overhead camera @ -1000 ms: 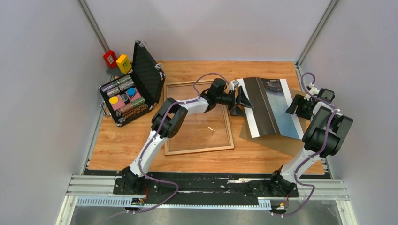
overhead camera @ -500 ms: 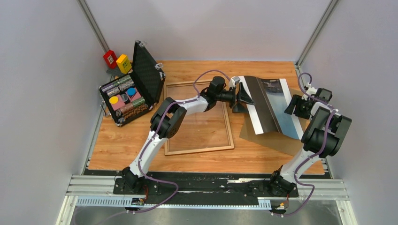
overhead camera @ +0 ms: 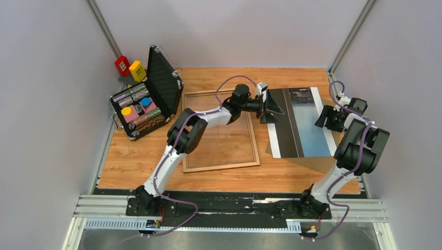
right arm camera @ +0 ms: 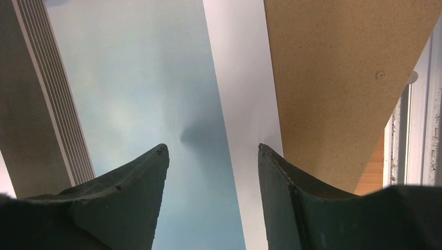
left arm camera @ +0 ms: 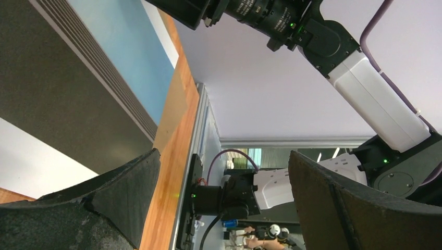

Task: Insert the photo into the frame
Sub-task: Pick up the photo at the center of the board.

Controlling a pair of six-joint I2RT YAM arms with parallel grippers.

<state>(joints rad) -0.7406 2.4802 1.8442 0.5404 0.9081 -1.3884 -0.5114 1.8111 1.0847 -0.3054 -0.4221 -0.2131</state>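
**Photo flat on the board, beside the frame**

From above we see the photo (overhead camera: pixel 301 122) lying flat on the brown backing board (overhead camera: pixel 311 162) at the right of the table (overhead camera: pixel 135 161). It is just beside the frame (overhead camera: pixel 224 148), which lies in the middle. Only this view gives the layout, along with the open black case (overhead camera: pixel 143 107) at the far left. The left pincer (overhead camera: pixel 272 113) sits at the photo's far left corner and the right pincer (overhead camera: pixel 320 120) at its right edge, both too small here to judge.

The left wrist view settles one. Its fingers stand wide apart with nothing between them, and the photo's dark band and blue sky lie off to one side. The right wrist view settles the other. Its fingers are apart above the white margin and sky, gripping nothing, with the board's speckled brown beyond.
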